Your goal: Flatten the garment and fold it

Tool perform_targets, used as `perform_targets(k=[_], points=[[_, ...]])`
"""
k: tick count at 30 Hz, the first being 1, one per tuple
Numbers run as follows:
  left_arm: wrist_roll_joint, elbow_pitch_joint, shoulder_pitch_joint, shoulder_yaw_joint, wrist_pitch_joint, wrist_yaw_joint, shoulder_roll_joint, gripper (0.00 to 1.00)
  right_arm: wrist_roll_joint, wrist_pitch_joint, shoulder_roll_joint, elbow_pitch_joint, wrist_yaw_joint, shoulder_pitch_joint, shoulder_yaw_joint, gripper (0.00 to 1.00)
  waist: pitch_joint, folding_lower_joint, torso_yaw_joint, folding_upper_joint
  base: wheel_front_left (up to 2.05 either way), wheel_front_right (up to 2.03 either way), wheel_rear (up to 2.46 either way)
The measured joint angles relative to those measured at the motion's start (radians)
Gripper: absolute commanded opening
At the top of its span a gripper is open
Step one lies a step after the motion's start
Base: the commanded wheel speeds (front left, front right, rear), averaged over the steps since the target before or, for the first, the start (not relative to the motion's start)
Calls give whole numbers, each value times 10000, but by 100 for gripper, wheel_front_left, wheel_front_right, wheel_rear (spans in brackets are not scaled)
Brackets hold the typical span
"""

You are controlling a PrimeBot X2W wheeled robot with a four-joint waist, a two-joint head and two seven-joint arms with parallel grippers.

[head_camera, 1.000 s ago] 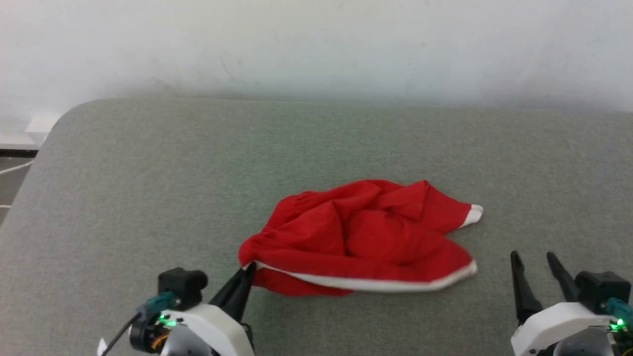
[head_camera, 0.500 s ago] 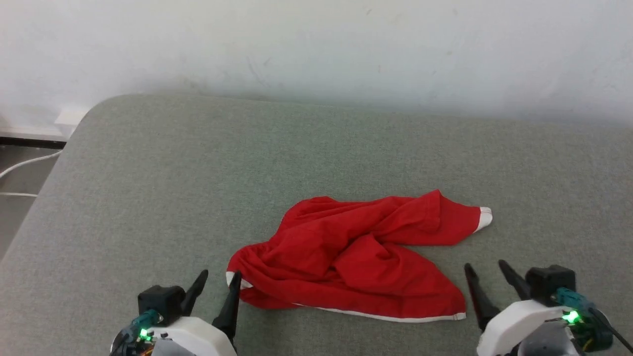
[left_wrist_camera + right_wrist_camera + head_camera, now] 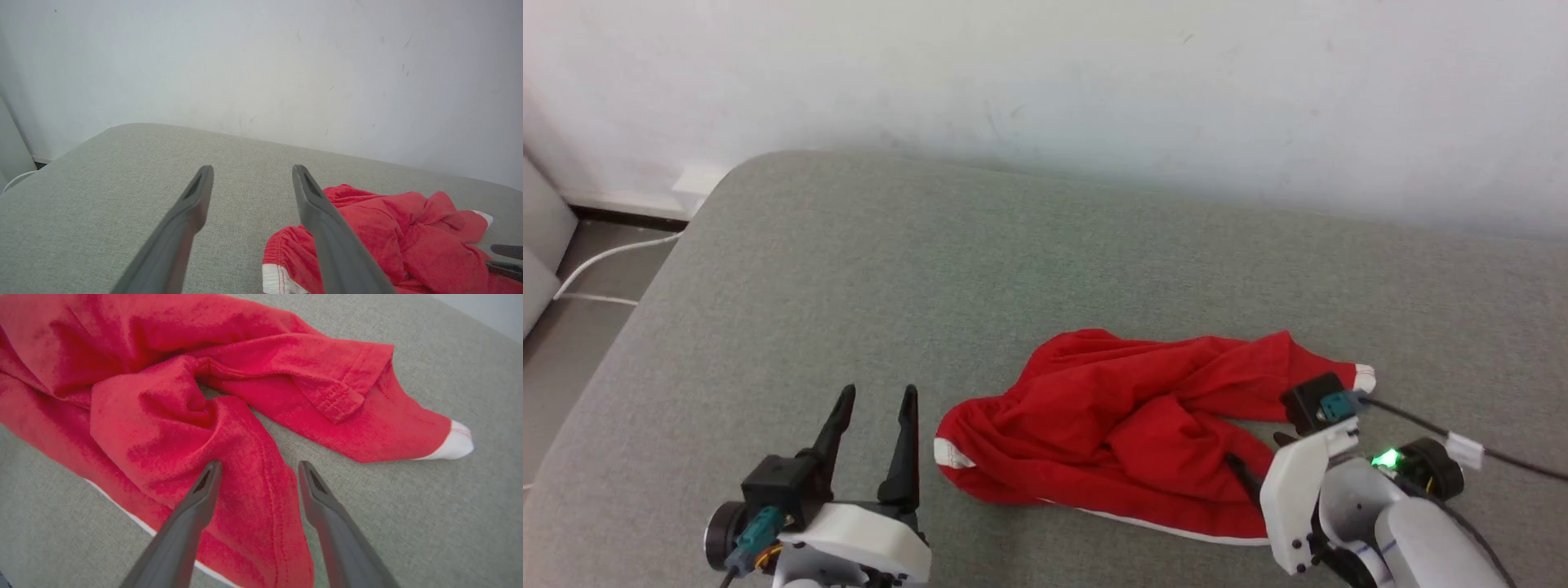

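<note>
The garment point(image 3: 1127, 416), red shorts with white trim, lies crumpled on the grey-green cushion point(image 3: 849, 269). No lettering shows. My left gripper point(image 3: 878, 394) stands open just left of the garment's white-marked left end, apart from it. In the left wrist view its fingertips point(image 3: 253, 169) frame bare cushion, with the garment point(image 3: 388, 228) to the right. My right gripper point(image 3: 1258, 457) is open and tilted down over the garment's lower right lobe. In the right wrist view its fingers point(image 3: 259, 465) straddle a red fold point(image 3: 163, 416), and a white-tipped corner point(image 3: 455, 443) lies to the right.
A pale wall point(image 3: 1045, 82) rises behind the cushion. The cushion's rounded left corner drops to a floor with a white cable point(image 3: 605, 257). Bare cushion stretches left of and behind the garment. The right gripper's dark fingers point(image 3: 504, 257) show at the left wrist view's right edge.
The camera has shifted. My left gripper, shut at the garment's left edge a second ago, has opened and drawn clear. The right gripper has swung in over the garment's right side; the cloth has settled lower.
</note>
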Motion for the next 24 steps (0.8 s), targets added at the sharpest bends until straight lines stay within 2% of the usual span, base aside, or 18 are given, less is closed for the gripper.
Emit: perform_targets(k=[4,11,12,13,18,24], points=[[334,-54,-10,125,-2,-201,-307,100,-8,571,-113,930,0,-731,270,100,164,1,210,0,0,0,0],[775,8,-34,426,-2,-554,-723,100,132,663,-130,2150,-2,-1530,780,100,544,0,515,0,0,0,0],[830,29,-34,472,-2,-623,-759,100,205,594,-132,2255,-2,-1621,805,21,586,0,548,0,0,0,0],[872,54,-34,522,-2,-658,-798,100,263,514,-138,2337,-2,-1690,805,0,624,1,573,0,0,0,0],[1116,174,-29,755,-2,-811,-915,100,458,-107,-90,2685,13,-1784,251,0,654,1,527,0,0,0,0],[1352,263,13,959,-2,-980,-1064,100,792,-213,-376,2523,2,-1539,-1200,0,485,1,187,0,0,0,0]])
